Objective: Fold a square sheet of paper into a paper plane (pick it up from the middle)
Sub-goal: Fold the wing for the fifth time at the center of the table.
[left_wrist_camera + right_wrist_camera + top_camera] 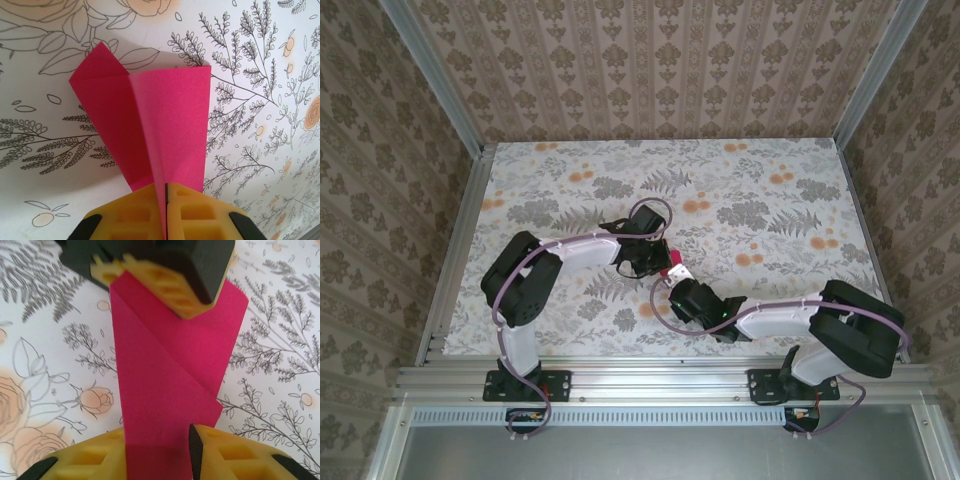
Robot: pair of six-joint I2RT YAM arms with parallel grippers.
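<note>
**Part-folded pink paper between two grippers**

Nearest the bases, the right gripper [157, 434] stands partly open, its yellow fingers [85, 455] on either side of the pink paper [160, 390]; whether they press on its edges cannot be told. The paper, part-folded with a diagonal flap, sits over the flowered tablecloth [750, 190] near mid-table, stretched between the two grippers. At its far end the left gripper [165, 192] is closed tight, pinching the paper's centre crease between its pads.
</note>
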